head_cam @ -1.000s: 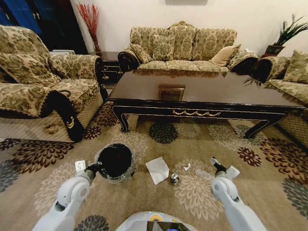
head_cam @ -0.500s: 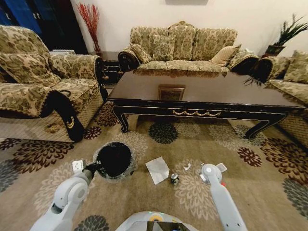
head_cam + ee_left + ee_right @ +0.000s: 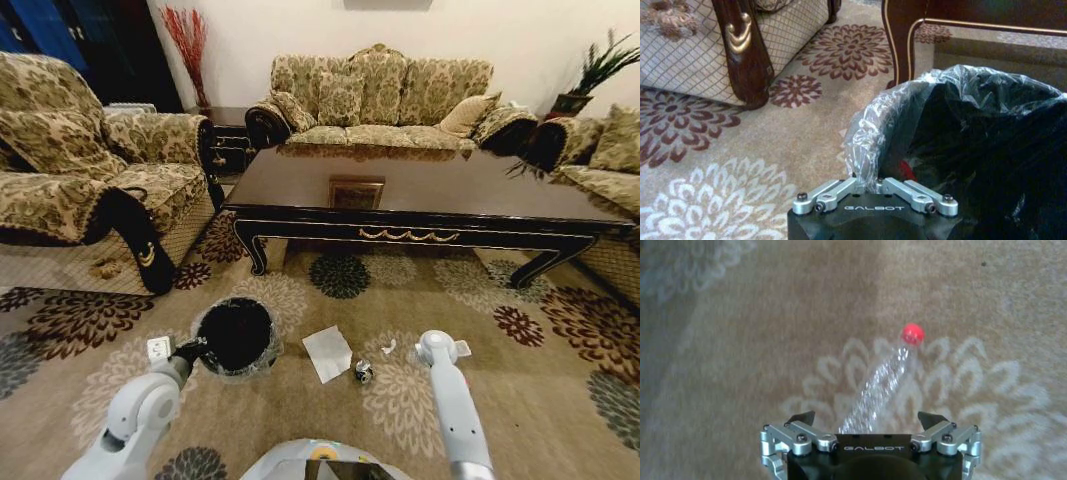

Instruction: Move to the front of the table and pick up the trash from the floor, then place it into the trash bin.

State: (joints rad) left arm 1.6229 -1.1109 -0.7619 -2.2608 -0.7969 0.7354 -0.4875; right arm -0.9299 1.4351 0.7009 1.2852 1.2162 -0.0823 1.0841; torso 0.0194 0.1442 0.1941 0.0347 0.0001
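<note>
Right gripper [image 3: 867,421] hangs spread wide right over the clear plastic bottle [image 3: 881,380] lying on the carpet [image 3: 740,340], probably empty, light and slippery, so I'd pinch mid-body, not the red cap [image 3: 912,333].

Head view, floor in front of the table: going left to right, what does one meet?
Left end effector → trash bin → crumpled white paper sheet → tiny dark-and-silver round object → small white scrap → right arm's wrist, above the clear plastic bottle.
</note>
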